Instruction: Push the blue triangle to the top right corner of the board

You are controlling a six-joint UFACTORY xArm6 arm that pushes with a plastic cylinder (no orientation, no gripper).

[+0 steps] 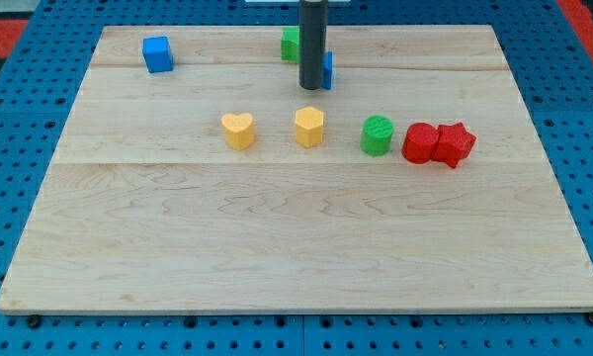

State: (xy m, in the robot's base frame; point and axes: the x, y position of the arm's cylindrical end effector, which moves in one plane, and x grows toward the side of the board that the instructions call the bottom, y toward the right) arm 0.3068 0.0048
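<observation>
The blue triangle [328,70] lies near the top middle of the wooden board [296,237], mostly hidden behind my dark rod; only its right edge shows. My tip [311,87] rests on the board right against the triangle's left side. A green block [290,43] sits just up and left of the rod, partly hidden by it.
A blue cube [157,53] sits at the top left. A yellow heart [237,130] and a yellow hexagon-like block [309,126] lie below my tip. A green cylinder [378,134], a red cylinder [420,143] and a red star-like block [455,144] line up at the right.
</observation>
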